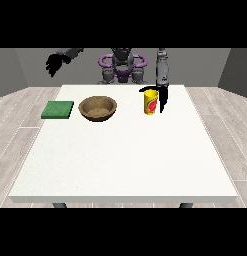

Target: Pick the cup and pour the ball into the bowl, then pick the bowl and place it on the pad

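A yellow cup (151, 102) stood near the white desk's (125, 165) far edge, the hand at the view's right (162, 97) beside it, thumb over its rim, fingers straight. A wooden bowl (98, 108) and green pad (58, 110) lay further toward the view's left. The other hand (56, 63) hung raised, fingers spread.

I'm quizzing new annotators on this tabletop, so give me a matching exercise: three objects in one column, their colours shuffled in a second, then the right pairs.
Column one:
1. pad
2. bowl
3. cup

Column two:
A. yellow with a red mark
B. green
C. brown

Pairs: 1-B, 2-C, 3-A
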